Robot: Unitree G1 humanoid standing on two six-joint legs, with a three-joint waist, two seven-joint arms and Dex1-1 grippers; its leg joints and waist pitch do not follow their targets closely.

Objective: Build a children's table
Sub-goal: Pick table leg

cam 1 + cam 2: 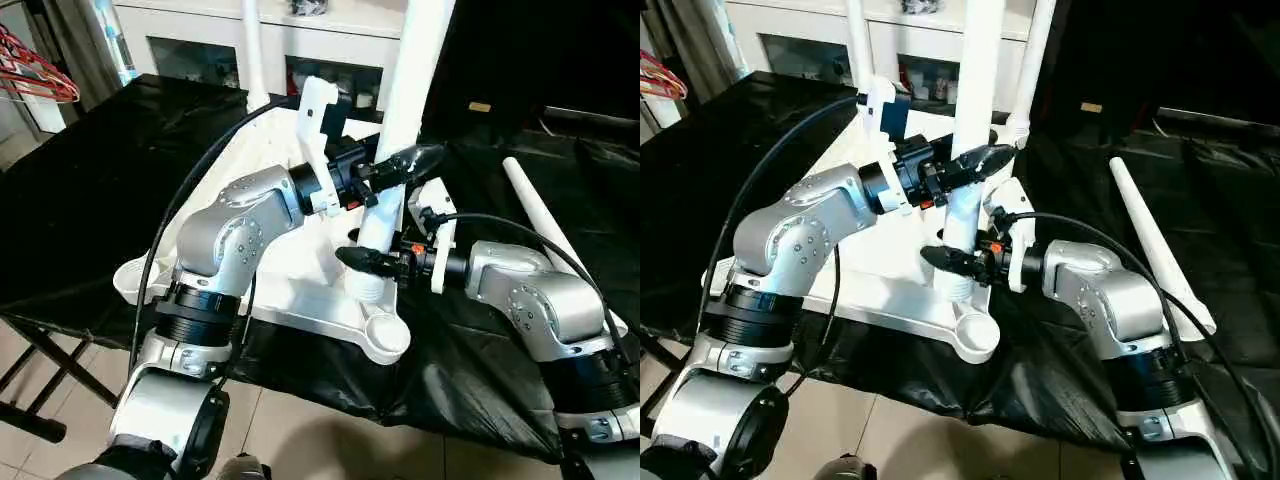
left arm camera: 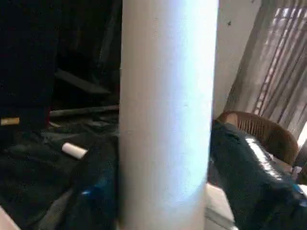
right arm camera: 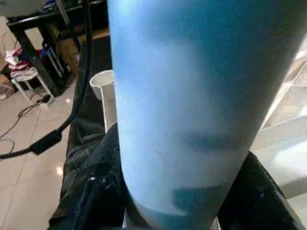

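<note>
Left eye view shows you an upright leg [image 1: 405,110] standing in the upturned top [image 1: 300,270] on the bench [image 1: 90,190]; left hand [image 1: 400,165] and right hand [image 1: 365,262] both grip it.

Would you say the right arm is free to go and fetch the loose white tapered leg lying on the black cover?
Probably not yet: the right gripper flanks the upright leg, though the path to the loose leg looks unobstructed.
</note>
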